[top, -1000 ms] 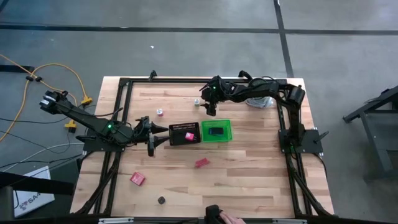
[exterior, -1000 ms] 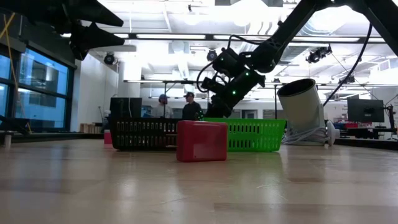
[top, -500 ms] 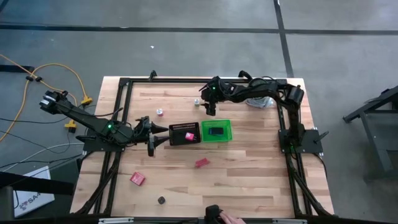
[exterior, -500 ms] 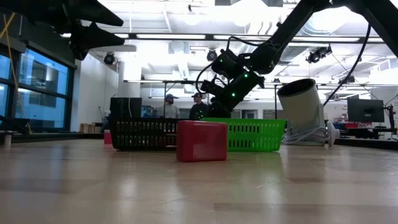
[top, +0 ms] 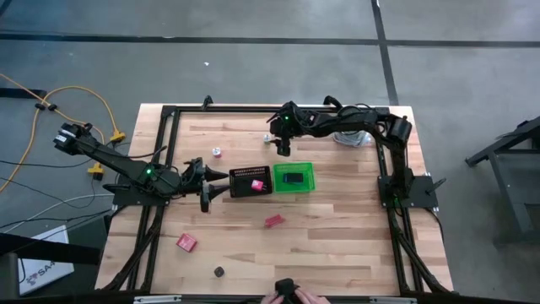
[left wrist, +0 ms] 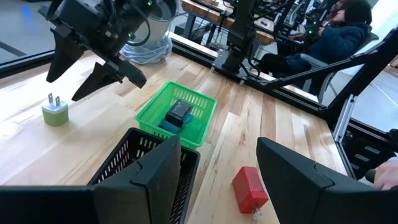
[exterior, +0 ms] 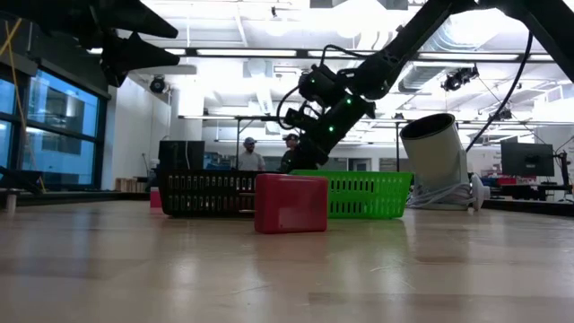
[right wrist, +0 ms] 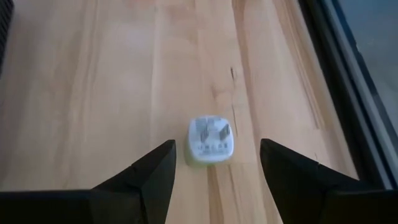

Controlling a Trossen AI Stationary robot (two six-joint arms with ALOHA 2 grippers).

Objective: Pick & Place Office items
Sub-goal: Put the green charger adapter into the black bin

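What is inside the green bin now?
The green bin holds one dark block, lying on its floor. The bin's near wall hides the front edge of the floor, so a small piece there would not show.

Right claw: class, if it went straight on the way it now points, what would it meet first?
Most likely the small plug adapter, lying between the open right claw's fingers on the wooden table. Nothing else shows in that line, though the depth is unclear.
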